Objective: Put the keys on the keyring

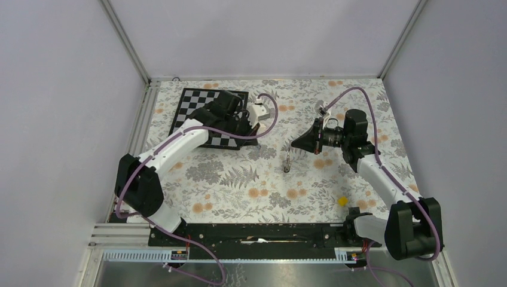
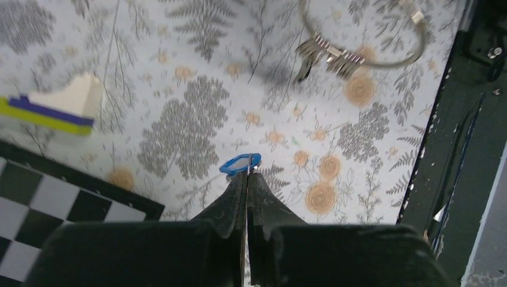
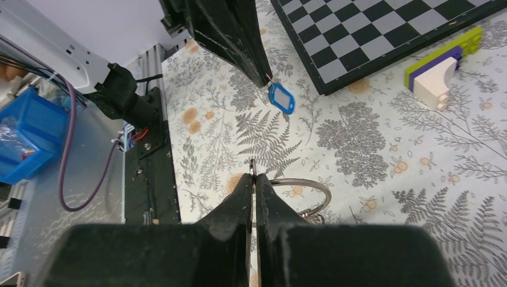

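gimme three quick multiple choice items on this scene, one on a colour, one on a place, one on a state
1. The key in the left gripper has a head of what colour?
a red
b blue
c green

2. Where does the yellow block lie?
a inside a cup
b atop a book
c on the floral cloth by the right arm

3. The right gripper is
a shut on the keyring
b wide open
c shut on a spoon

Answers:
1 b, a blue head shows at the closed fingertips.
2 c, the top view shows it on the cloth.
3 a, its jaws pinch the wire ring.
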Motion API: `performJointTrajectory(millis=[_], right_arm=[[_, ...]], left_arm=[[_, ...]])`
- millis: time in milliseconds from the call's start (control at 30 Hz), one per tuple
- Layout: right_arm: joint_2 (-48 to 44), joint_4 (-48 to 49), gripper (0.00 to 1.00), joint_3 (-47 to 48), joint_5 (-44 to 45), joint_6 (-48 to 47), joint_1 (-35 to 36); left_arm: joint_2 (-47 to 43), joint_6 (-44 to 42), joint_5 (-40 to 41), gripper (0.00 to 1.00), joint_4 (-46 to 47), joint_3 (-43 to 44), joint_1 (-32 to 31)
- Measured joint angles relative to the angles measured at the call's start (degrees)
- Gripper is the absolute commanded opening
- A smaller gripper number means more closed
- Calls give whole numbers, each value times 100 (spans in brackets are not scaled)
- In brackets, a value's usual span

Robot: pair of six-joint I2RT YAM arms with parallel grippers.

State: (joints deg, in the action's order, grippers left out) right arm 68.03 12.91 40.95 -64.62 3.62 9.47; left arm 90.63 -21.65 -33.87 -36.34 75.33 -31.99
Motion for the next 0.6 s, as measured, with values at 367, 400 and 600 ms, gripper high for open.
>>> performJointTrajectory(millis=[367,400,600], right_arm=[[498,1198,0,55,-96,1652,343],[531,1325,0,57,-98,1797,365],[575,1829,0,55,-103,2319,400]], left_arm=[[-254,-518,240,0,122,693,-960],[-330,-568,308,0,225,654,-1029],[-977,-890,748,0,828,57,-1316]])
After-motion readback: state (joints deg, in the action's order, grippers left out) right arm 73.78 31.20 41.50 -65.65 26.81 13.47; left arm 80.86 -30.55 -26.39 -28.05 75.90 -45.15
